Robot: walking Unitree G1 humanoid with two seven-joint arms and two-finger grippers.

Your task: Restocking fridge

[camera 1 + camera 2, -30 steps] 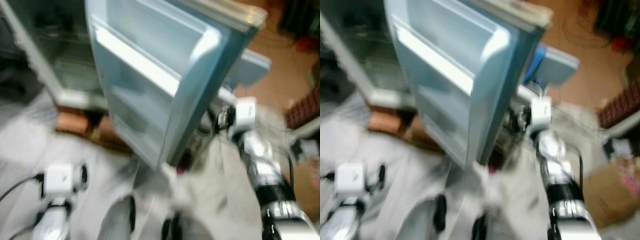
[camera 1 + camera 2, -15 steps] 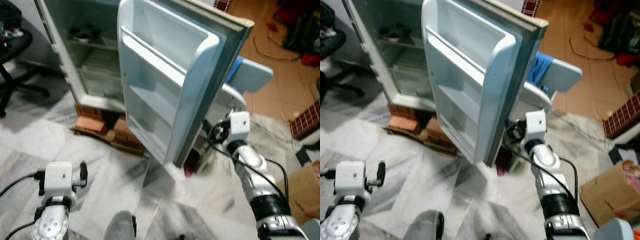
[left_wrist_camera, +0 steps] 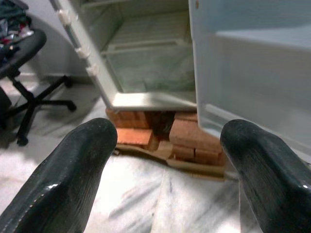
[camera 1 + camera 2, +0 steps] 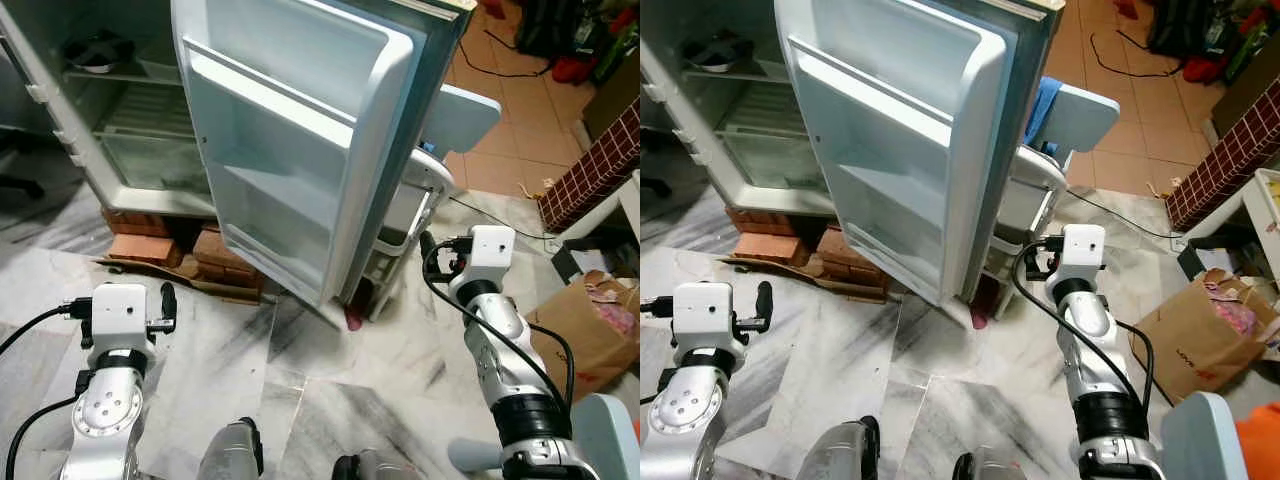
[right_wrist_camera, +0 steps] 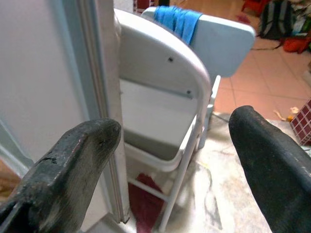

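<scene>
fridge (image 4: 110,120) upper left of frame, standing on bricks (image 4: 215,250) | door (image 4: 300,140) swung wide, upper centre | left tool (image 3: 165,170) lower left, fingers spread, empty | right tool (image 5: 170,165) right of centre beside chair (image 5: 160,97), fingers spread, empty
</scene>
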